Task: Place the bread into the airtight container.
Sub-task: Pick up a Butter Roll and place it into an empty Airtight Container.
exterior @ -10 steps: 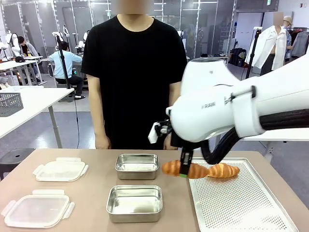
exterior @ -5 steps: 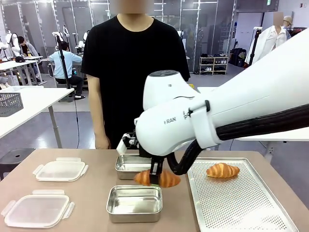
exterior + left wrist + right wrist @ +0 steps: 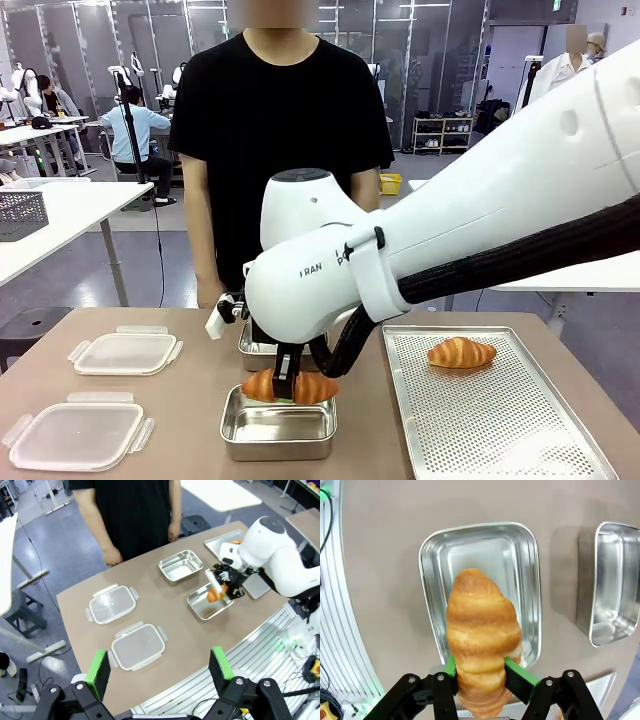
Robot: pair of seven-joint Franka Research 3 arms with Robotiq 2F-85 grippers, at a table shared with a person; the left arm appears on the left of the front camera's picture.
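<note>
If released off-centre, the croissant (image 3: 316,387) could catch the rim of the near container (image 3: 278,434) and roll out. In the front view it hangs just above that container, clamped in the right gripper (image 3: 286,384). Left wrist view: the left gripper (image 3: 159,661) stands wide apart, empty. Right wrist view: green pads (image 3: 518,675) pinch the croissant's middle.

Table (image 3: 200,400) carries two steel containers (image 3: 278,447), two plastic lids (image 3: 125,352), perforated tray (image 3: 490,420).

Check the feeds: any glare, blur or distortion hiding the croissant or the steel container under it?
Front view: sharp and evenly lit, croissant crisp above the near container. Right wrist view: in focus, soft reflections on the steel, no blinding glare. Left wrist view: wide-angle bend curves the table, croissant small but clear.
</note>
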